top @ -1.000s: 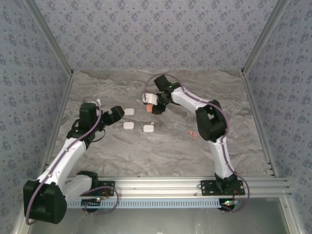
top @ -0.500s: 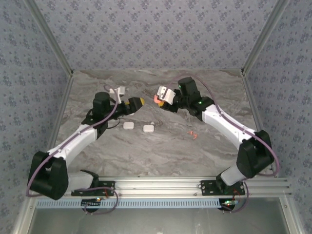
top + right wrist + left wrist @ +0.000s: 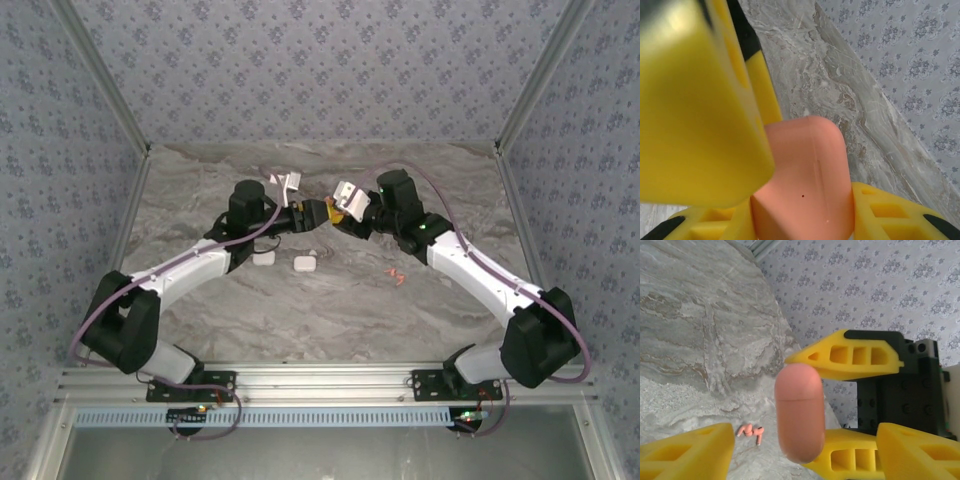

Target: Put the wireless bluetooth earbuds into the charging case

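Observation:
My right gripper (image 3: 338, 206) is shut on a red-orange charging case (image 3: 325, 209), held above the table's middle. The case (image 3: 807, 175) is closed, with its lid seam showing. My left gripper (image 3: 308, 215) faces it from the left. In the left wrist view the case (image 3: 799, 412) sits between the right gripper's yellow fingers (image 3: 847, 356). My own left gripper (image 3: 806, 441) stands open around it, with a gap on each side. Two red-orange earbuds (image 3: 751, 431) lie on the marble below; in the top view these earbuds (image 3: 397, 275) are right of centre.
Two white cases (image 3: 264, 258) (image 3: 305, 263) lie on the table under the left arm. Patterned walls close in the back and both sides. An aluminium rail (image 3: 330, 378) runs along the near edge by the arm bases.
The left arm swung in from the left to the centre, and its jaws have narrowed around the case. The right gripper carried the case a little to the right and turned to face it.

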Available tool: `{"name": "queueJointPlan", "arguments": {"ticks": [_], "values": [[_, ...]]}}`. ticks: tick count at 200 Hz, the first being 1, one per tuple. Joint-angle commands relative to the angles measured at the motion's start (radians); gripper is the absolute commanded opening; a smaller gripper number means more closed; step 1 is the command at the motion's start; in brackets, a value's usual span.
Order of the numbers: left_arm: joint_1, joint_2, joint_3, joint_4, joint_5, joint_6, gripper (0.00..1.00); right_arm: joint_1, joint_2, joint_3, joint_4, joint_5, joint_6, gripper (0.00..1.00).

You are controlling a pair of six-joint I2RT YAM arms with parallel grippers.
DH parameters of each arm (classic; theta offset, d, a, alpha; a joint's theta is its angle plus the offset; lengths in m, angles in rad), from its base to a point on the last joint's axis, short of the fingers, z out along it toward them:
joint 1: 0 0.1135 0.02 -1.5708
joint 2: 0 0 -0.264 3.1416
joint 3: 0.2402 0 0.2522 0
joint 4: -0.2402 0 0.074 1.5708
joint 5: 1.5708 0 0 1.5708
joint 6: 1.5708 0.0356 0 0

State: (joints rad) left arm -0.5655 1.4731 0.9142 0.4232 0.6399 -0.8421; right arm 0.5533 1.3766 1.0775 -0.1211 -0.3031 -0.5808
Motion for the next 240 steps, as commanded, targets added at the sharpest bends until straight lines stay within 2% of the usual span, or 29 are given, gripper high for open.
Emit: {"name": "queueJointPlan", "arguments": {"ticks": [1, 36, 83, 155, 176, 210, 240], "values": [[-0.01, 0.004, 0.038, 0.06, 0.024, -0.006, 0.68, 0.004, -0.028, -0.007, 0.028, -0.015, 0.037, 0.29], [-0.013, 0.01, 0.037, 0.066, 0.034, -0.004, 0.5, 0.005, -0.025, -0.002, 0.022, -0.025, 0.042, 0.29], [-0.014, 0.014, 0.04, 0.068, 0.04, 0.001, 0.33, 0.01, -0.016, 0.009, 0.011, -0.039, 0.045, 0.3], [-0.014, 0.007, 0.036, 0.078, 0.038, 0.01, 0.23, 0.016, 0.0, 0.033, -0.049, -0.069, 0.035, 0.32], [-0.013, -0.003, 0.028, 0.087, 0.036, 0.022, 0.2, 0.005, -0.007, 0.048, -0.077, -0.083, 0.05, 0.39], [-0.015, -0.034, -0.007, 0.138, 0.005, 0.057, 0.17, -0.056, -0.069, 0.05, -0.115, -0.186, 0.122, 0.65], [-0.017, -0.058, -0.041, 0.221, -0.005, 0.115, 0.14, -0.122, -0.168, -0.021, -0.041, -0.295, 0.24, 0.85]]}}
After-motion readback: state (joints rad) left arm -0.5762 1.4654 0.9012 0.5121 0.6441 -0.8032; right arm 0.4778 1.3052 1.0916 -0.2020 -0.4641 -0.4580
